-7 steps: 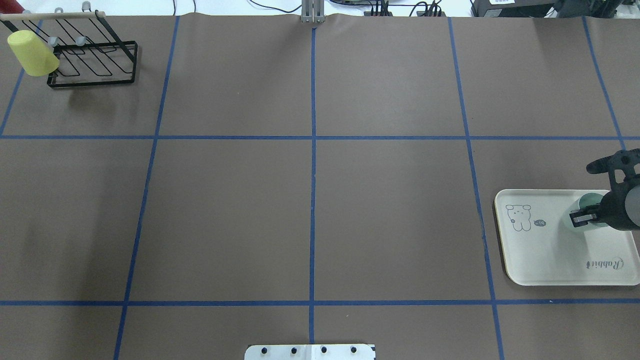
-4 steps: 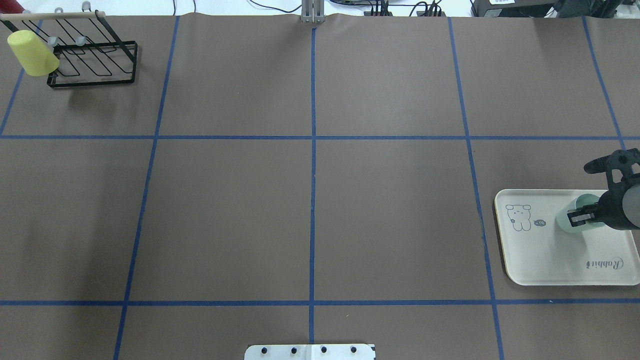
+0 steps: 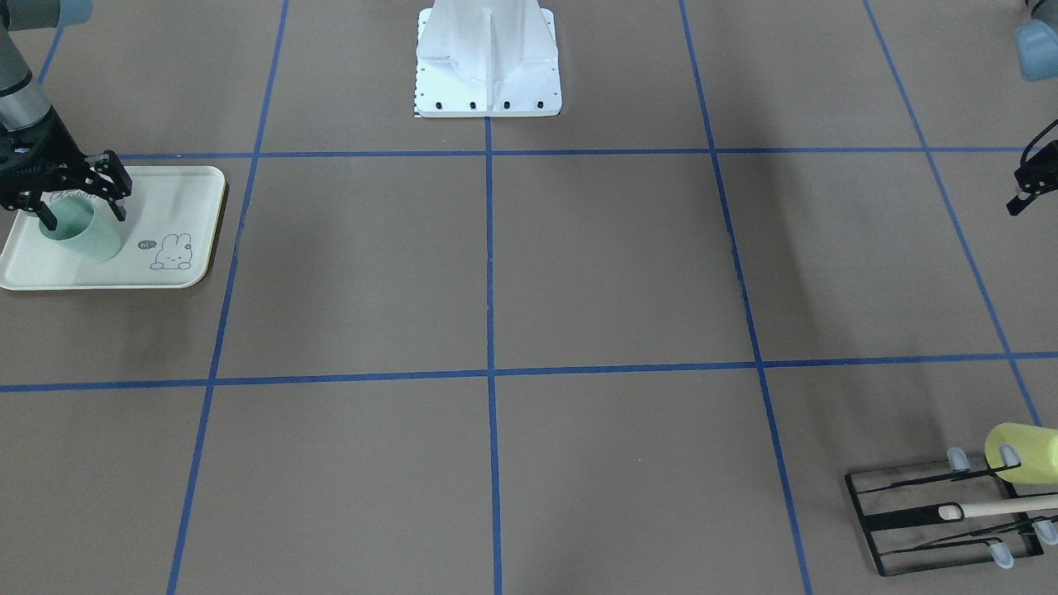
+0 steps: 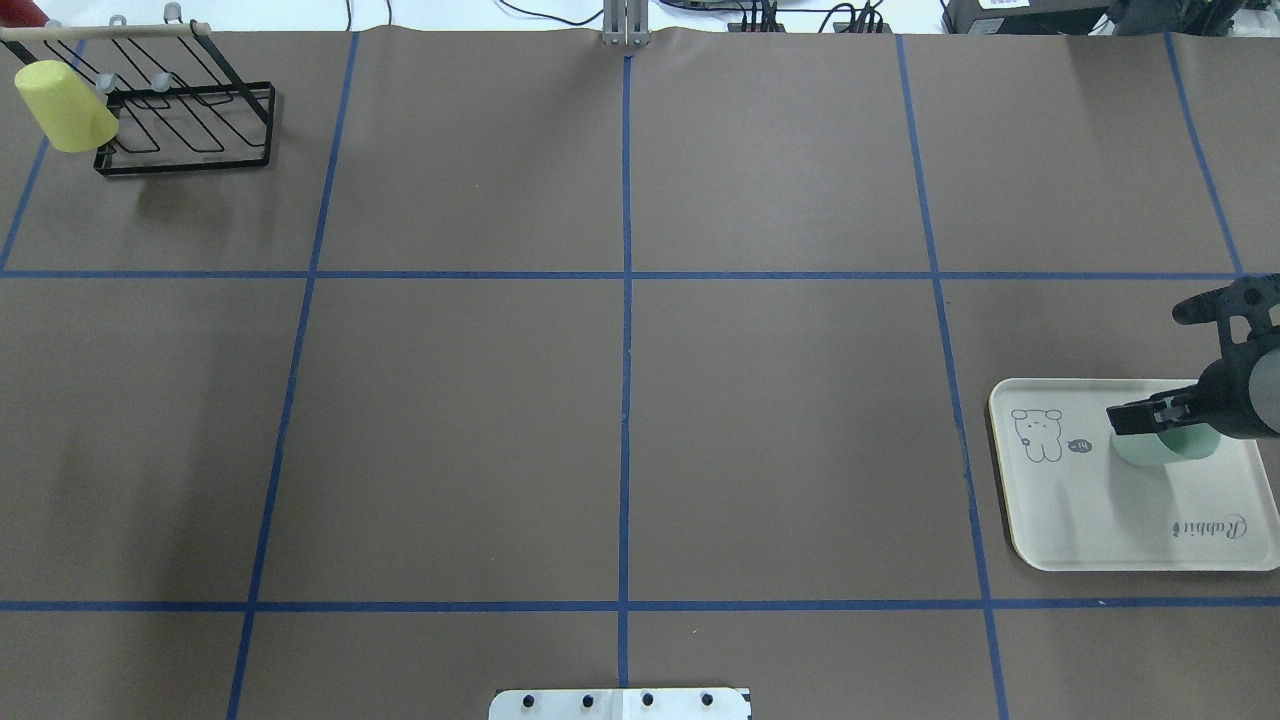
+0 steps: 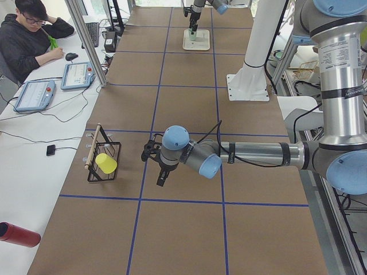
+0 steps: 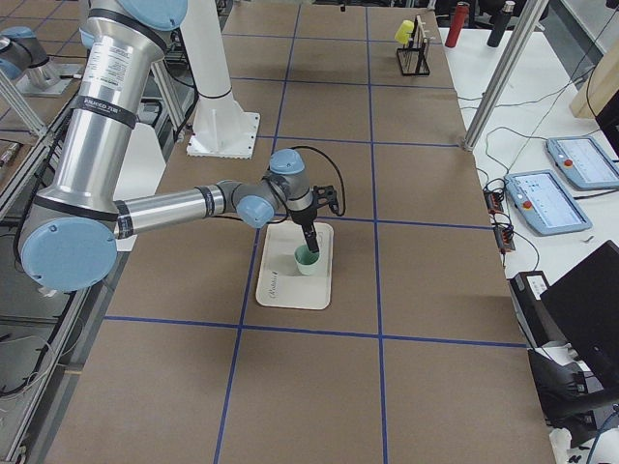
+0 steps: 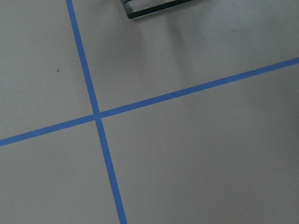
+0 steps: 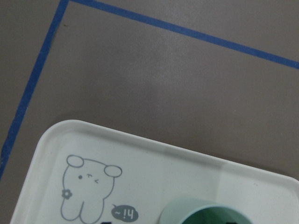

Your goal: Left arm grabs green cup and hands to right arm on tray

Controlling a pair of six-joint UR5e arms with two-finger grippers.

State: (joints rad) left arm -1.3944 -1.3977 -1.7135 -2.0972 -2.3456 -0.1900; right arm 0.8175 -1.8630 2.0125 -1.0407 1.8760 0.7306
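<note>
A brown table covering (image 4: 460, 420) marked into squares with blue tape lines (image 4: 627, 330) is spreading out in front of the robot's white base (image 3: 488, 66). In the overhead view, the cream-white tray (image 4: 1090, 515) with its bunny drawing is lying at the right edge, on the near half. The green cup (image 4: 1145, 452) is standing upright on it, mouth up, just right of the bunny. The right gripper (image 3: 83, 216) is hanging over the cup with its fingers (image 3: 121, 211) spread apart, one on each side of the rim; whether they are touching it is unclear. At the far left corner a black wire rack (image 4: 190, 130) is carrying a yellow-green cup (image 4: 65, 105) on one prong. The left gripper (image 5: 160, 177) is pointing down over bare table beside the rack, and I cannot tell how its jaws are set. A person (image 5: 28, 40) is sitting at a white desk beyond the table.
</note>
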